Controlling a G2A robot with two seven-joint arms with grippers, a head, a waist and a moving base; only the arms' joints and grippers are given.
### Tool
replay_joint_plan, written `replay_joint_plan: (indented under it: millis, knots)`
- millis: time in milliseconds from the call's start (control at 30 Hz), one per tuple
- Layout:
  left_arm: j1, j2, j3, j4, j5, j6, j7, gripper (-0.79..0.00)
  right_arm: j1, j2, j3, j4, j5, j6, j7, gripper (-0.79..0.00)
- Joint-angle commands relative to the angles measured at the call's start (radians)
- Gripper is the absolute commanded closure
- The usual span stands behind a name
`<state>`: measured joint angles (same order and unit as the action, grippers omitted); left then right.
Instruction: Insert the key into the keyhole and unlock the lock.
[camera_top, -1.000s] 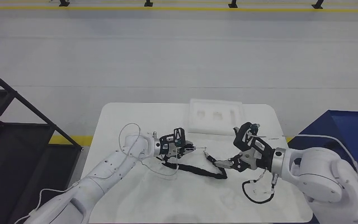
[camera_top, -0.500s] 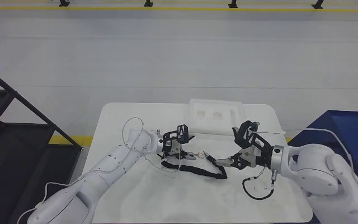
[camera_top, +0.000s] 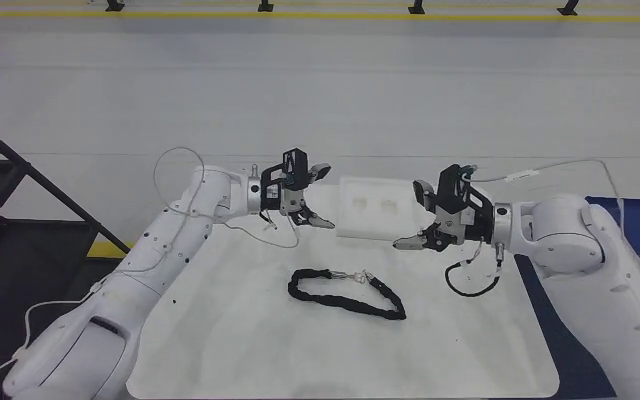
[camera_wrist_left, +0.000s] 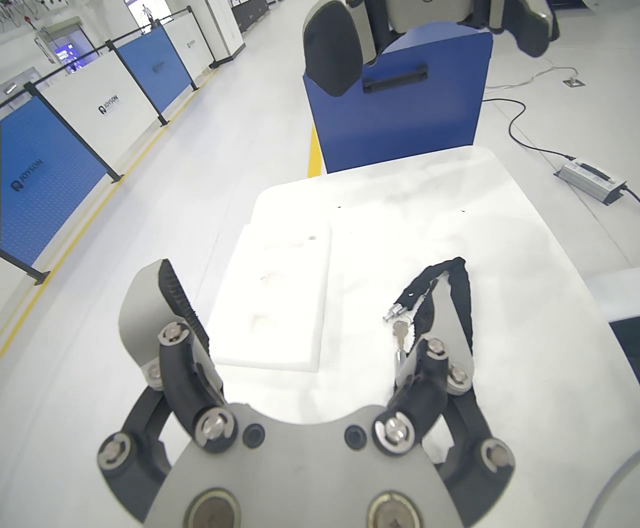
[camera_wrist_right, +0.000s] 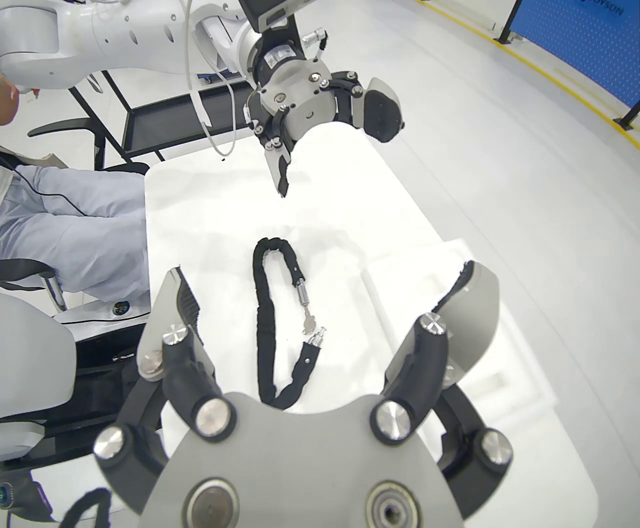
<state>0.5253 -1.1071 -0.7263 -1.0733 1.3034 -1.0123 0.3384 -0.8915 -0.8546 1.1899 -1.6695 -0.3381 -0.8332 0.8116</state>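
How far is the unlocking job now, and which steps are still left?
Done, it seems: the key sits in the lock cylinder, and the pin end of the chain lock lies outside the cylinder on the table, so the lock looks open. In hand: nothing; the left gripper and the right gripper hover open above the table. Left: apparently nothing on the lock itself.

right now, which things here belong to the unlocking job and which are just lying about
For the job:
chain lock
key, at the lock's cylinder end
left end effector, open
right end effector, open

Lying about:
white foam tray
blue cart
black rack
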Motion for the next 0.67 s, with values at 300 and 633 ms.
replay_joint_plan:
  millis: [300,633]
  knots:
    - [-0.277,0.121,0.324,0.064,-0.149,0.0,0.097,-0.785,0.263,-0.045,-0.154,0.255,0.026,-0.117,-0.003,-0.785]
    - [-0.335,0.149,0.422,0.078,-0.152,0.0,0.201,-0.784,0.324,-0.059,-0.184,0.322,0.009,-0.144,-0.034,-0.785]
